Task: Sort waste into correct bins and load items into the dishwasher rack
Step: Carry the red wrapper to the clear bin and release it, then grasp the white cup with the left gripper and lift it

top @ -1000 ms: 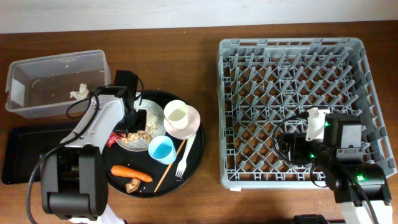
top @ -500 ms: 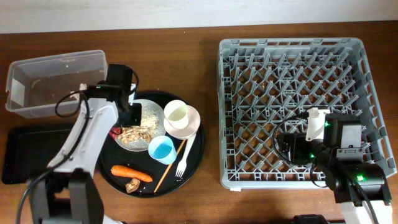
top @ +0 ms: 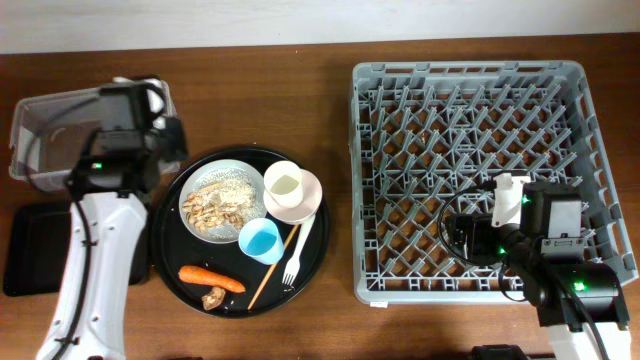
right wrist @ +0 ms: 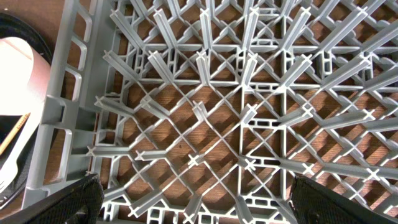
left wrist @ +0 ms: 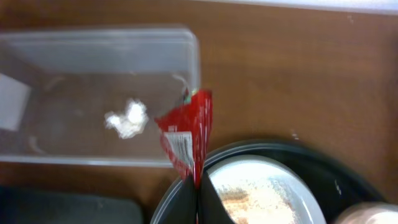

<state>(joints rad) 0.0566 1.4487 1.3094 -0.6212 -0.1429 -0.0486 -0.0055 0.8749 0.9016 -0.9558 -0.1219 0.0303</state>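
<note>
In the left wrist view my left gripper (left wrist: 198, 198) is shut on the red snack wrapper (left wrist: 188, 138), which hangs over the near wall of the clear tub (left wrist: 74, 74). Crumpled white paper (left wrist: 126, 119) lies inside the tub. In the overhead view the left gripper (top: 150, 135) is at the tub's (top: 40, 125) right end. The white plate (top: 222, 202) with rice and brown scraps, pink bowl (top: 308, 200) with cream cup (top: 285, 183), blue cup (top: 260, 240), fork (top: 294, 252), chopstick (top: 274, 268) and carrot (top: 211, 277) sit on the round black tray. My right gripper (right wrist: 196, 202) is open over the grey rack (top: 480, 180).
The shallow black tray (top: 30, 250) lies at the left edge, below the tub. A brown scrap (top: 213, 297) lies near the carrot on the round black tray (top: 318, 262). The rack's grid of pegs (right wrist: 236, 93) fills the right wrist view.
My left gripper has lifted the red wrapper off the round tray and carried it up and left to the clear tub. The right arm has not moved.
</note>
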